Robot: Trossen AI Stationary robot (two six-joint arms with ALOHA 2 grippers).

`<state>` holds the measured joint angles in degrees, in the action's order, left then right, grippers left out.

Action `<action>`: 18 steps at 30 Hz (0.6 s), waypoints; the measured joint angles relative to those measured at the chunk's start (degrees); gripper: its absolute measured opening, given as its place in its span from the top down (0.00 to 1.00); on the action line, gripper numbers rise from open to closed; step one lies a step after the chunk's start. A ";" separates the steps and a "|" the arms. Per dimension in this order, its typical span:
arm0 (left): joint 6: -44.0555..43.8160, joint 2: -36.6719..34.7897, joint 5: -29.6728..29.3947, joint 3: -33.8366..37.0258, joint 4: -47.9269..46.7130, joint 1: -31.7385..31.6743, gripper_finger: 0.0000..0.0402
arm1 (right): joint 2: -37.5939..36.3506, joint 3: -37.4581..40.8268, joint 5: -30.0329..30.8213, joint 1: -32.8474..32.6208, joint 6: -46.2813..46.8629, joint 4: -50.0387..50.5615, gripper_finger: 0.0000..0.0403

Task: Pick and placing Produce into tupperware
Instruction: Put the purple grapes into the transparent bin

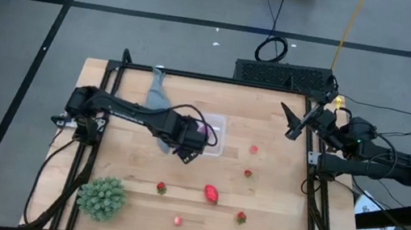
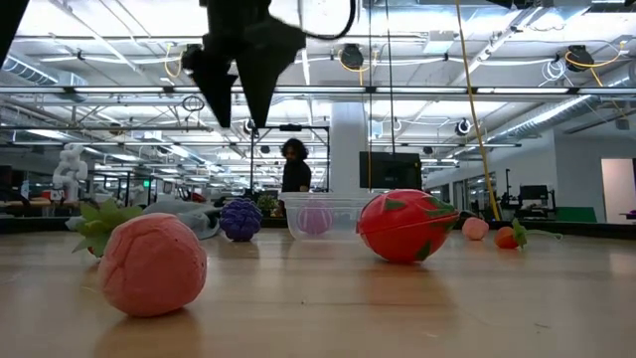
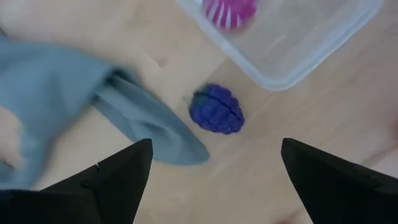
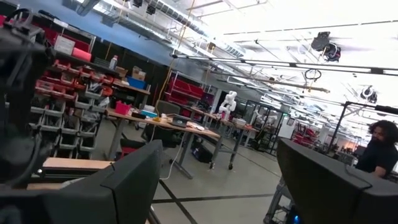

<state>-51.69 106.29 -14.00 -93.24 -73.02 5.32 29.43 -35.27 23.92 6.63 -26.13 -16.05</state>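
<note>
Magenta spiky fruit (image 3: 229, 12) already in tupperware (image 3: 292, 50); rest of produce outside. Left gripper (image 3: 211, 168) spread wide, hovering over dark blue-purple berry (image 3: 216, 109) beside cloth (image 3: 74, 99), at tub's 7 o'clock. Red berries (image 1: 247, 173) and larger red-pink fruit (image 1: 212, 193) scattered 4 to 6 o'clock. Right gripper (image 4: 217, 180) spread apart, idle off table's edge at 3 o'clock

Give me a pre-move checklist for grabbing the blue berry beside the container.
1. Left gripper open: ok, fingers spread wide.
2. Blue berry between the fingers' line: ok, roughly centred.
3. Grey cloth clear of the berry: not ok, its edge lies close beside it.
4. Container free to receive: ok, only a magenta fruit shows inside.
5. Right gripper out of the way: ok, at the table's right edge.
</note>
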 joint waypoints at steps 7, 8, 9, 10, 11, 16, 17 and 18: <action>-5.02 -0.03 1.58 3.42 6.15 0.46 0.10 | -0.01 0.00 0.00 0.00 -0.85 0.00 0.23; -5.43 -0.06 1.58 3.78 7.20 0.46 0.10 | -0.02 0.00 0.00 0.00 -0.99 0.00 0.23; -5.65 -0.06 1.61 4.20 8.15 0.47 0.10 | 0.00 0.00 0.00 0.00 -1.01 0.00 0.23; -5.87 -0.06 1.60 4.62 8.82 0.48 0.10 | 0.00 0.00 0.00 0.00 -1.07 0.00 0.23; -5.99 -0.06 1.60 5.02 9.14 0.46 0.10 | -0.02 0.00 0.00 0.00 -1.11 0.00 0.23; -6.13 -0.06 1.59 7.37 10.52 0.12 0.10 | 0.00 0.00 0.00 0.00 -1.14 0.00 0.23; -6.14 -0.06 1.58 7.82 10.57 -0.02 0.10 | -0.02 0.00 0.00 0.00 -1.14 0.00 0.23; -6.15 -0.06 1.60 8.26 10.85 -0.16 0.10 | -0.02 0.00 0.00 0.00 -1.14 0.00 0.23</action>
<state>-57.83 106.24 -12.40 -84.98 -62.17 5.16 29.41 -35.27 23.92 6.63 -27.27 -16.05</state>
